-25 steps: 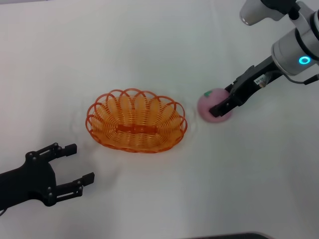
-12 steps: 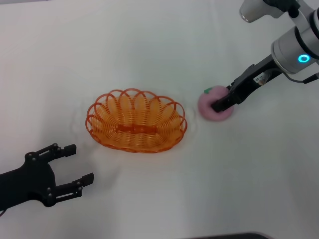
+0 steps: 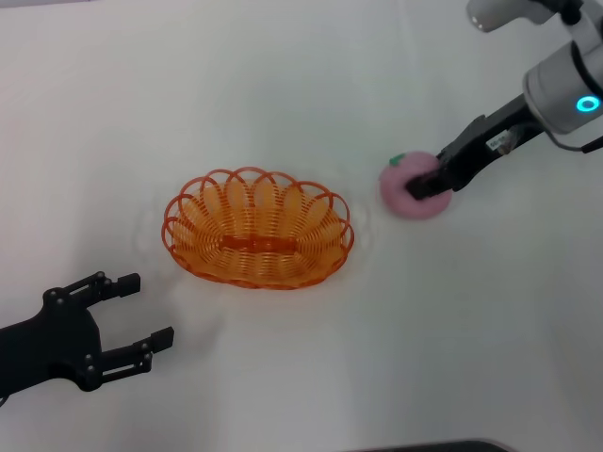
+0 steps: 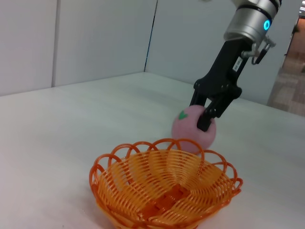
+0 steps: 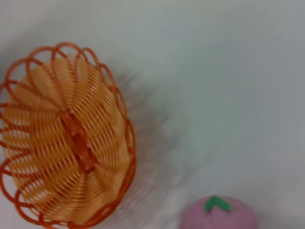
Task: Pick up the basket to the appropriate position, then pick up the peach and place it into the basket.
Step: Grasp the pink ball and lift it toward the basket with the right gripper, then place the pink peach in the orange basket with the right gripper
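Right end effector clamped on peach, basket nearby; left end effector spread, empty.

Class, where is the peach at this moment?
In the head view the peach is on the robot's right, just beyond the basket's right end, held in the right hand.

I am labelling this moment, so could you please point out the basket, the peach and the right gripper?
basket (image 3: 188, 252): head view, on its near left rim.
peach (image 3: 396, 193): head view, on its bare pink left side.
right gripper (image 3: 421, 185): head view, between its fingertips, closed on the peach.
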Available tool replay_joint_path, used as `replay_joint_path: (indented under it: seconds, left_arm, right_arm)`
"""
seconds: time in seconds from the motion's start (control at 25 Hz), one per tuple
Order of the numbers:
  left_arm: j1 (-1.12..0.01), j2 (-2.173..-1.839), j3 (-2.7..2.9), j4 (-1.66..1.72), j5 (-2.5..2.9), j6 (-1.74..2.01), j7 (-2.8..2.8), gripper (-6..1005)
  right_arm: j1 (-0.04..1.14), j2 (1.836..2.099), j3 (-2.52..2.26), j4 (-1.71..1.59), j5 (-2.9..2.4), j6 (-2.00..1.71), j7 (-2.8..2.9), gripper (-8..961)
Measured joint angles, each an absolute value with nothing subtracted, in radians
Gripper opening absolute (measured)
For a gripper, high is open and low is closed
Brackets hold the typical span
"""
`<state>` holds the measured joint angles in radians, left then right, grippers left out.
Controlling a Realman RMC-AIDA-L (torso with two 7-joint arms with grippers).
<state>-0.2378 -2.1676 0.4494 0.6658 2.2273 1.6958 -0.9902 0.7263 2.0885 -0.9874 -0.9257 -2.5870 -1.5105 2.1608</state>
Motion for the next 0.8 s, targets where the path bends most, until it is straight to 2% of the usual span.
replay_joint_path:
  seconds: [0.16,0.36,0.6,0.8]
  left_arm:
    - [-0.238,-2.167,0.449,0.666,2.227,1.696,-0.991,828]
    - [-0.238,-2.167,0.449,0.666,2.227,1.698,-0.991,828]
    - [-0.239,-2.167,0.449,0.666,2.227,1.699,-0.991,828]
    - [-0.239,-2.168,0.449,0.666,2.227,1.703,-0.992,828]
  right_arm:
    - [0.725,2.086,-0.911,-0.945,-2.543,-1.585,2.104,294]
    - [0.726,2.084,-0.857,-0.964,-2.469,-1.686,2.050,246]
    - [0.734,2.085,-0.866,-0.969,-2.388,-1.739,2.037,216]
    - [0.749,2.090,-0.916,-0.923,-2.333,-1.700,2.034,233]
